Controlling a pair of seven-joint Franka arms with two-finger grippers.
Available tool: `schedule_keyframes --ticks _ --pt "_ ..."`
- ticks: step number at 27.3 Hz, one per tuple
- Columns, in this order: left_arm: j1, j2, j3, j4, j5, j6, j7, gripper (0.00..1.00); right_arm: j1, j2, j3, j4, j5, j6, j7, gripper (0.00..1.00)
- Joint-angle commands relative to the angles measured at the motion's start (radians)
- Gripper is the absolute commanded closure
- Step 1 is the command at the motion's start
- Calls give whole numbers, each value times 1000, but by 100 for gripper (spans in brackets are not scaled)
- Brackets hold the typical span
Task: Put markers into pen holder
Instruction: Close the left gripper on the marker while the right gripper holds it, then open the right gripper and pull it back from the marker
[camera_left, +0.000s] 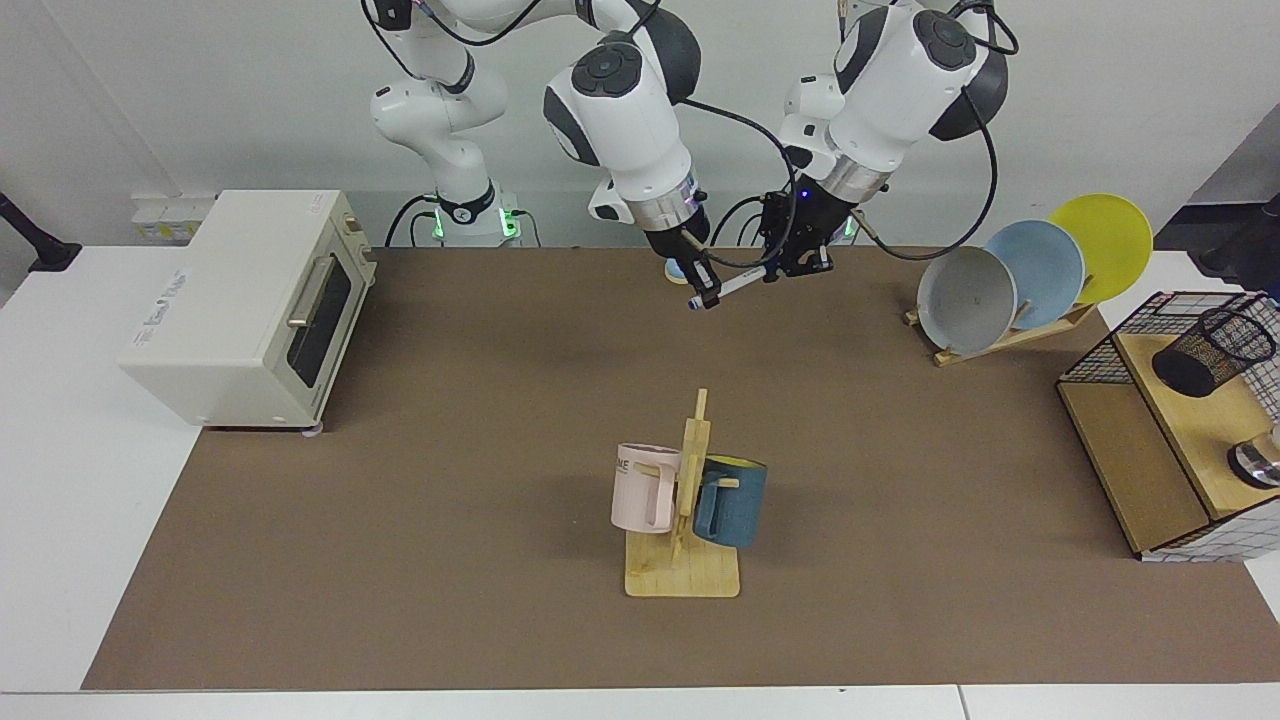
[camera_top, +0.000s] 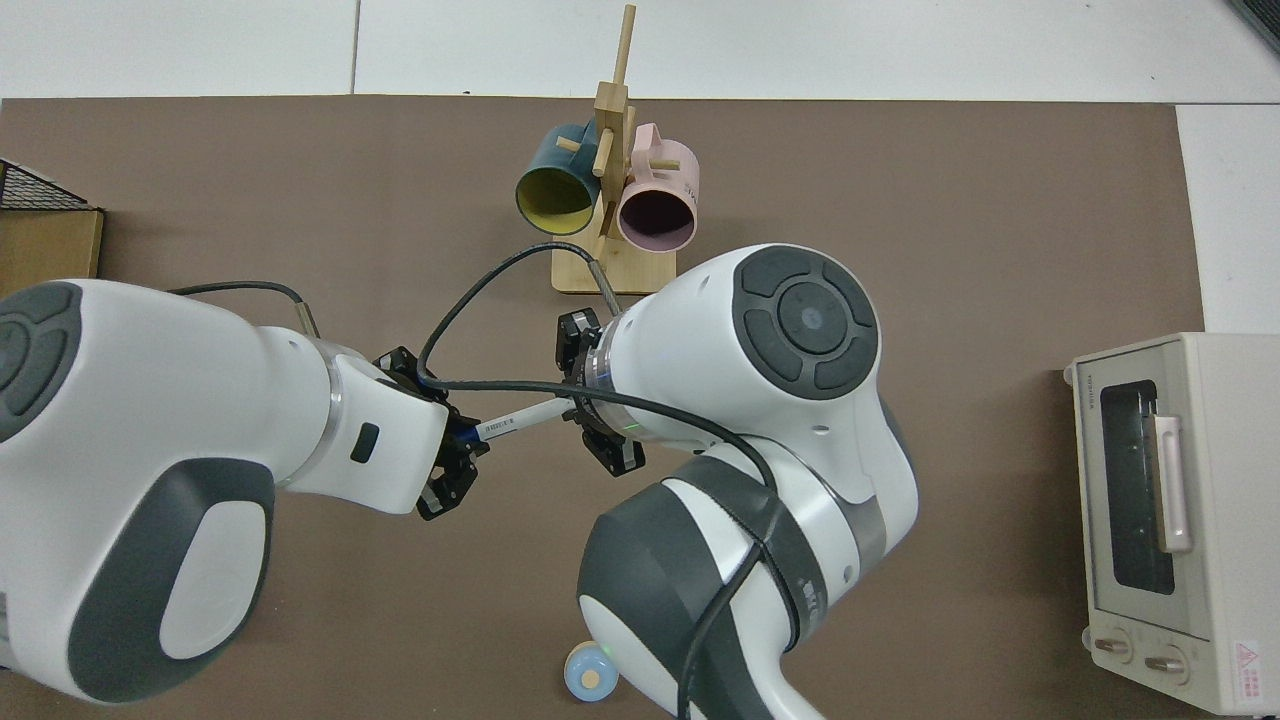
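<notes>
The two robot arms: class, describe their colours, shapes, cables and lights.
Both arms are glossy white with rounded dark grey joint caps and silver wrist rings. The right gripper and left gripper are black, each with two fingers. Black cables loop to each wrist. Green lights glow at both bases, blue at the left wrist.

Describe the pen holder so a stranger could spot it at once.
In the facing view, find the wood and wire rack at the table's right edge, beyond the three plates. The pen holder stands upright on its upper shelf: a small black mesh cup, unlike the shiny metal thing beside it.
</notes>
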Motion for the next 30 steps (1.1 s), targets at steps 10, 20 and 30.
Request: schedule_keyframes --ticks 10,20,30 --pt "8 -29 13 -35 70 7 -4 100 -27 -19 -9 -13 2 -29 -133 0" --pt "49 -29 15 -35 180 -7 -4 100 -195 -45 -10 -12 -51 -205 -653 0" --pt "100 -29 15 -35 309 -19 1 100 -326 -91 -12 -12 -206 -317 -1253 0"
